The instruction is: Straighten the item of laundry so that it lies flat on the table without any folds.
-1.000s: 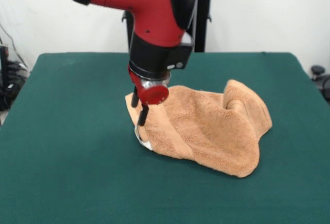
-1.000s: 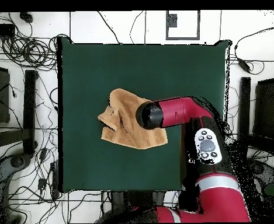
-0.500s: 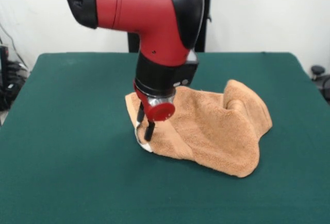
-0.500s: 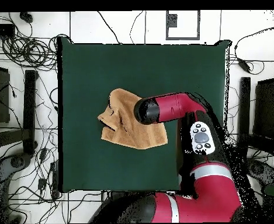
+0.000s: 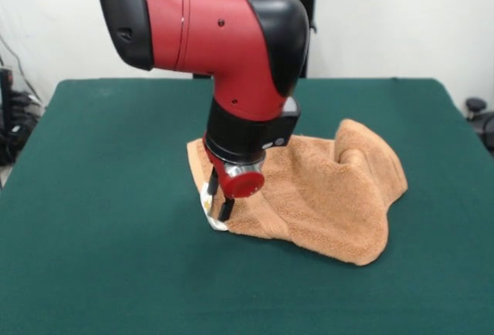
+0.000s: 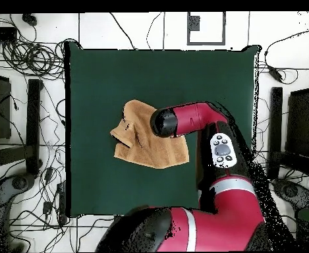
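Towel [image 5: 309, 196] is what you must watch: it lies a little past the middle of the table [image 5: 100, 196], on the green cloth, and it is not flat yet. In the front view one end of it stands up in a thick hump, and a fold runs across its body. Its other end, the one with the small white tag [image 5: 213, 219], lies low on the table.

What has changed is the height of the arm. One second ago the gripper [image 5: 218, 197] hung above that tagged corner; now it is lower, and its dark fingertips [image 5: 225, 209] stand right at the corner, just beside the tag. They seem to touch the cloth or nearly so, but you cannot be sure of contact from here. The towel itself has not moved; hump and fold look the same as before.

The two fingers have a narrow gap between them, and the wrist covers part of them, but the hand is open and not yet closing on the cloth. In the overhead view the arm hides the gripper completely.

For the task this looks like the approach to a grasp of the corner. The flattening itself is not begun; you should expect a pinch, then a pull away from the hump.
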Available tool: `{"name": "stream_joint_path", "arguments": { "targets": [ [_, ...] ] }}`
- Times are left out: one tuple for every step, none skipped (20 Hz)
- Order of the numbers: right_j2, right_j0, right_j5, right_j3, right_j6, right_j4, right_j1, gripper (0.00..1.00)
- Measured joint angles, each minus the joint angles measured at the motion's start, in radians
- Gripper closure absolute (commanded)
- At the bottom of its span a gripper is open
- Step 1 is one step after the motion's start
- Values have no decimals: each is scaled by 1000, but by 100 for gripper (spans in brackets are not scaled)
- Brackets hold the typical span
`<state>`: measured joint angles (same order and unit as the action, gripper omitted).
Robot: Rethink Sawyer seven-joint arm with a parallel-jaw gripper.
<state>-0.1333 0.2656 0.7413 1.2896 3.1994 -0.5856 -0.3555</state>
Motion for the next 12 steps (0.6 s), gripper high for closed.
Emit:
{"name": "stream_joint_path", "arguments": {
  "targets": [
    [2,-3,4,-3,0,0,1,0],
    [3,-5,7,-6,0,0,2,0],
    [4,-6,9,-7,0,0,3,0],
    [4,-7,10,-8,0,0,3,0],
    [5,-7,10,-8,0,0,3,0],
    [5,-7,10,-8,0,0,3,0],
    [5,-7,10,-8,0,0,3,0],
    [5,-6,10,-8,0,0,3,0],
    [5,-6,10,-8,0,0,3,0],
    [5,-7,10,-8,0,0,3,0],
    [5,-7,10,-8,0,0,3,0],
    [4,-6,10,-8,0,0,3,0]
  ]
}}
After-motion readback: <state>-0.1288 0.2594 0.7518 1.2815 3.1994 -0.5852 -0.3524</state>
